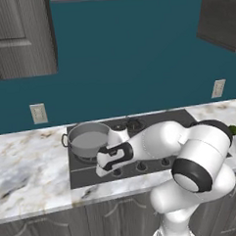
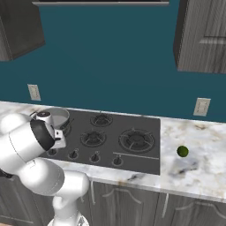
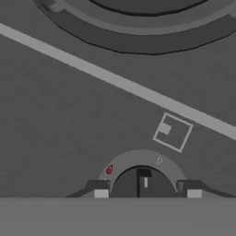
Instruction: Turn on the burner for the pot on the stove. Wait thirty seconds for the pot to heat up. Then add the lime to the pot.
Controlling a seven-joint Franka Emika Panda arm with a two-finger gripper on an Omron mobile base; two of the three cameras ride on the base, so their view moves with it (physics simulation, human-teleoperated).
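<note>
A teal wall ran behind a marbled counter, with dark cabinets hanging in the upper corners of both base views and pale wall outlets below them. The stove lay set into the counter, a flat dark grey cooktop with a row of small black knobs along its near edge.

The pot stood on the burner at the left end of the cooktop, left of centre in the left base view; its pale grey inside looked bare as far as I could see. In the right base view my arm covered part of it, and the rest showed at the middle left.

The lime sat on the counter right of the stove, well apart from the pot, at the middle right of the right base view.

My gripper was down at the stove's front edge, just before the pot. In the hand view its two finger tips flanked a round dark knob at the bottom centre, closed in on either side of it. A pale line crossed the cooktop above, and a burner curved along the top of the frame.
</note>
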